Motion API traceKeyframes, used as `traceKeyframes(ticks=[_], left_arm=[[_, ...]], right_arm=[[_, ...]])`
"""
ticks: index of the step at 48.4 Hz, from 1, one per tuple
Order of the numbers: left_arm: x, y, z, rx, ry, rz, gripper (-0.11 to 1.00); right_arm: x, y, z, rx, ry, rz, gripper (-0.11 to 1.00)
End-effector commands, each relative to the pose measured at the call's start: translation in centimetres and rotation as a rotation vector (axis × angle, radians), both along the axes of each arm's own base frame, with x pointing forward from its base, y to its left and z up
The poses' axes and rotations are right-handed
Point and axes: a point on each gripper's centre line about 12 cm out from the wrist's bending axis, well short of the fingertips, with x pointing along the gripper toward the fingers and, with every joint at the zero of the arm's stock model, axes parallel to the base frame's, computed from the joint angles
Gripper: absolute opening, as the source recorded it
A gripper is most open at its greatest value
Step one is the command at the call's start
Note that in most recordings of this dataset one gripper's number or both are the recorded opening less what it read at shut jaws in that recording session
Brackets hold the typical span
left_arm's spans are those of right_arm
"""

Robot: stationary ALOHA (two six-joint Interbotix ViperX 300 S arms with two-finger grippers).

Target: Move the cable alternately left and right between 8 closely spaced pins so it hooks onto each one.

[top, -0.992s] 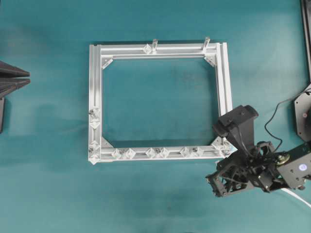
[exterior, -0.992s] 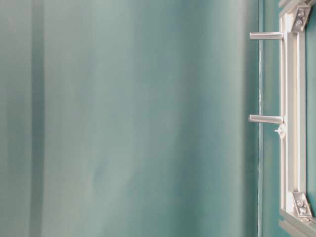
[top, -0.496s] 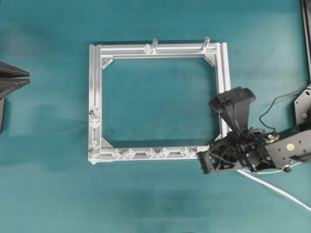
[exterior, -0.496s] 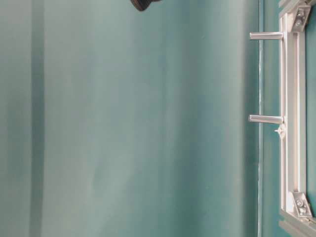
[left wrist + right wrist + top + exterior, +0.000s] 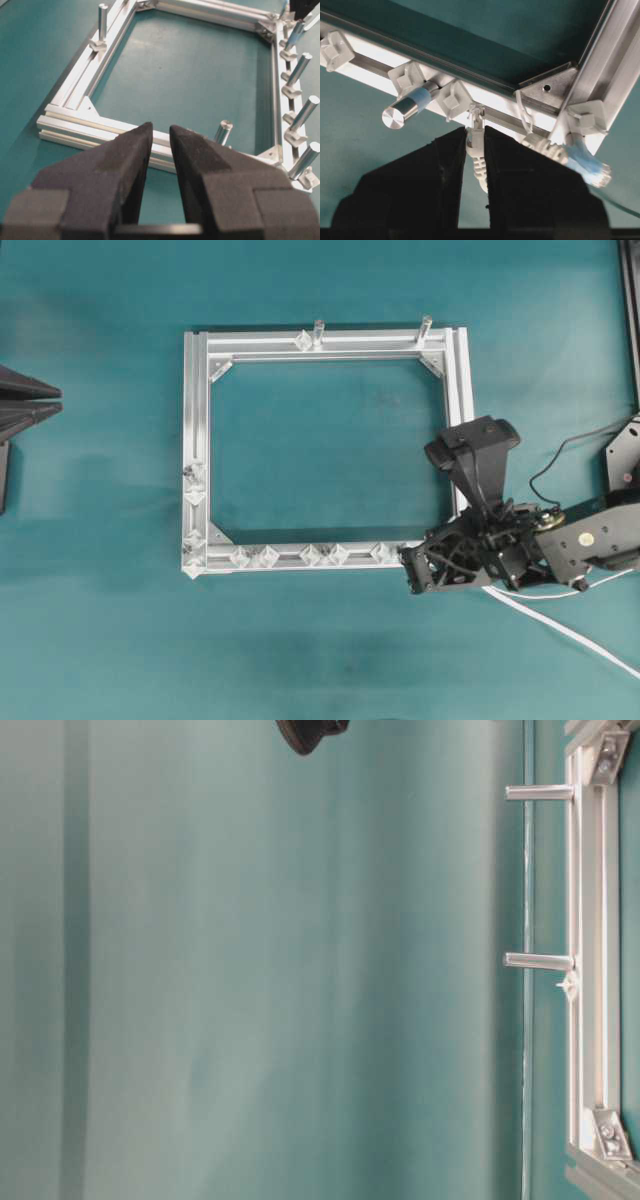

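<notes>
A: From overhead, where does the job stand?

B: At the very start, I judge. The right gripper (image 5: 412,571) sits at the bottom right corner of the frame (image 5: 197,440), at the end of the row of pins (image 5: 325,554). The cable (image 5: 560,625) trails off from under the arm toward the lower right edge. No cable lies along the pins that show.

A: And the left gripper?

B: Partly in this view. Only a dark shape at the left edge shows.

A: The table-level view?

B: Little help. It shows two posts (image 5: 538,961) on the frame and a dark bit of arm at the top; no cable, no gripper.

A: The left wrist view?

B: The left gripper (image 5: 161,137) hangs with its jaws apart and nothing between them, short of the frame, idle.

A: The right wrist view?

B: The clearest. The right gripper (image 5: 474,132) is clamped on the cable's plug (image 5: 476,145), whose tip pokes out toward the rail just beside a pin (image 5: 454,100). A second white plug (image 5: 545,146) sits near the corner bracket.

A: Next move?

B: I'd say carry the plug along the rail, passing one side of that first pin, then the other side of the next, keeping the cord taut enough to catch.

A: What is hard to tell?

B: Whether the plug tip touches the rail, and whether anything is already hooked under the arm.
</notes>
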Motion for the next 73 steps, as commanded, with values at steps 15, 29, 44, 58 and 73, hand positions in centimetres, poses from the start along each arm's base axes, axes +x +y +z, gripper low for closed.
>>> traceKeyframes(ticks=[15, 29, 44, 58, 73], left_arm=[[0.1, 0.1, 0.3, -0.002, -0.007, 0.004, 0.27], [0.1, 0.1, 0.4, -0.001, -0.008, 0.004, 0.27], [0.1, 0.1, 0.4, -0.001, -0.008, 0.004, 0.27], [0.1, 0.1, 0.4, 0.000, -0.008, 0.004, 0.27], [0.1, 0.1, 0.3, -0.002, -0.007, 0.004, 0.27]], right_arm=[[0.4, 0.1, 0.6, 0.010, -0.021, -0.003, 0.13], [0.4, 0.1, 0.7, 0.012, -0.024, -0.005, 0.13], [0.4, -0.1, 0.8, 0.007, -0.018, -0.010, 0.13], [0.6, -1.5, 0.5, -0.006, -0.008, -0.030, 0.13], [1.2, -4.8, 0.4, -0.059, 0.008, 0.018, 0.13]])
